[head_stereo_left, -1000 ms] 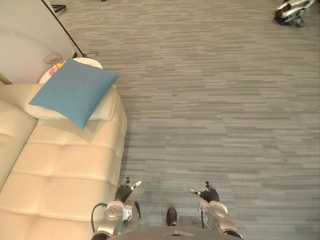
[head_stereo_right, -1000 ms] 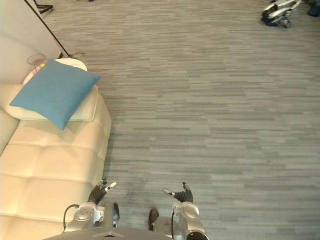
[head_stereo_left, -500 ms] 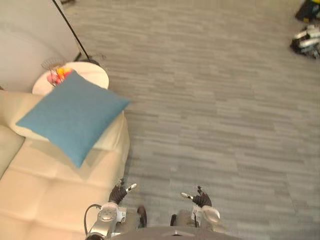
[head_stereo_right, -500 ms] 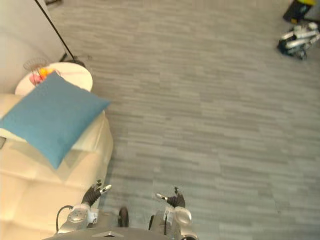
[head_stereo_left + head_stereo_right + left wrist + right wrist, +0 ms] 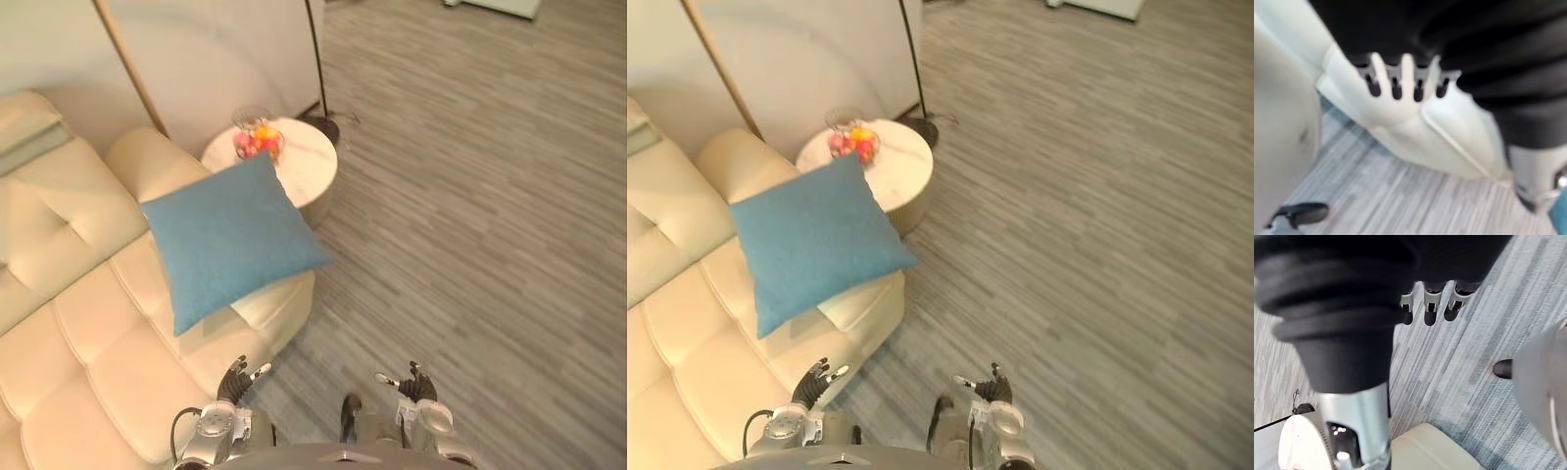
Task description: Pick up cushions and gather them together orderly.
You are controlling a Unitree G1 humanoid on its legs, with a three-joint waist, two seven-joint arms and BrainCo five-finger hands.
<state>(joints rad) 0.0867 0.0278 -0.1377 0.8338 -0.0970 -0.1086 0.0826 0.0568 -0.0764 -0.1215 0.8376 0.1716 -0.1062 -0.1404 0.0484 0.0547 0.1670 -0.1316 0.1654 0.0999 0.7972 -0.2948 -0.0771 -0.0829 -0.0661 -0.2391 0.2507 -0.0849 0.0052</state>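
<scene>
— Progress on gathering cushions?
— None so far, by the look of things. Just one blue cushion [image 5: 235, 240] to go on, lying tilted across the arm of the cream sofa [image 5: 69, 323], with one corner out past the edge above the floor. Close to the round side table [image 5: 309, 168] and its fruit bowl [image 5: 258, 144].
— Hands?
— Left hand [image 5: 240, 377] low by the sofa front, fingers spread, carrying nothing. Right hand [image 5: 413, 384] over bare carpet, fingers straight and loose, likewise empty. Both well apart from the cushion.
— Left to do?
— Nearly everything, probably: approaching, reaching, grasping, lifting, then setting down neatly. Hard to judge a gathering spot from one cushion alone.
</scene>
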